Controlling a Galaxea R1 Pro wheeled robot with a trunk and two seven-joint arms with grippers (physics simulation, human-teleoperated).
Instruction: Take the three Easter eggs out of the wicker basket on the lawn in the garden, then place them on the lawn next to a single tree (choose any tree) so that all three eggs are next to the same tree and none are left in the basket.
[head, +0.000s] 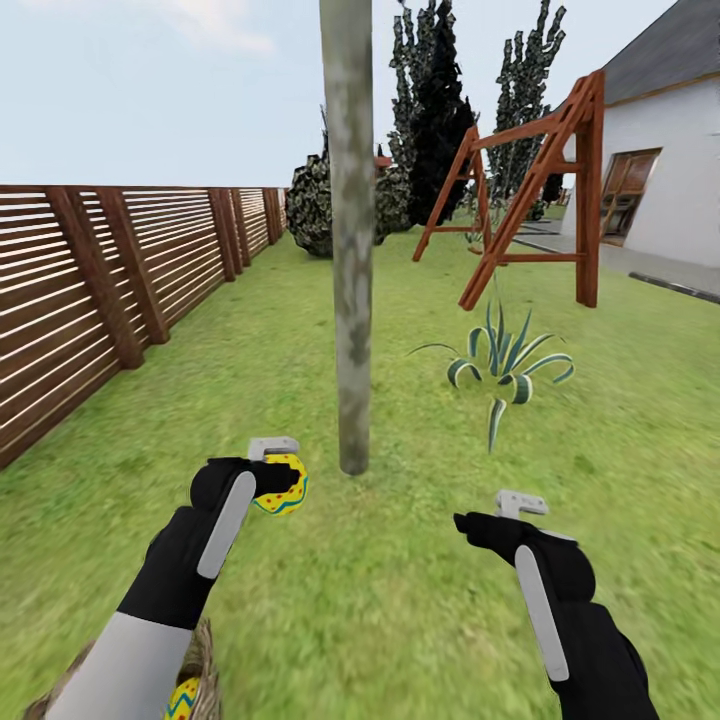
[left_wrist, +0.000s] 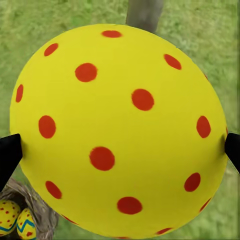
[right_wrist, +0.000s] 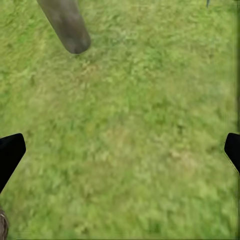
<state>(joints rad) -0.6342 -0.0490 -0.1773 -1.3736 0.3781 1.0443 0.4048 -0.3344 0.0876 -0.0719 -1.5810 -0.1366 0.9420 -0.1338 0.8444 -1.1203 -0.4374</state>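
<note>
Landmark: the tree, a bare pale grey-green trunk rising from the lawn straight ahead of the robot
Left gripper: clamped on one Easter egg, black fingertips pressing its two sides in the left wrist view; held above the grass just short of the trunk's foot, on its fence side
Held egg: yellow with red dots and a blue zigzag band, lifted off the ground, near the trunk but not touching it
Right gripper: fingers spread apart with nothing between them, only grass below; it hangs on the far side of the trunk from the fence, about as far back from the tree as the left one
Wicker basket: well back from the tree, at the robot's near left, largely hidden under the left forearm
Other eggs: two lie inside the basket in the left wrist view, so it is not yet emptied
Fence: brown slats running along the tree's left
Striped plant: low, off to the tree's right and a little beyond it
Step in hand: carrying what looks to be the first egg to the tree, the grass by the trunk showing none laid down
Next move: lower the left arm until the egg rests on grass beside the trunk, then release gently so it does not roll, and go back for the remaining two
</note>
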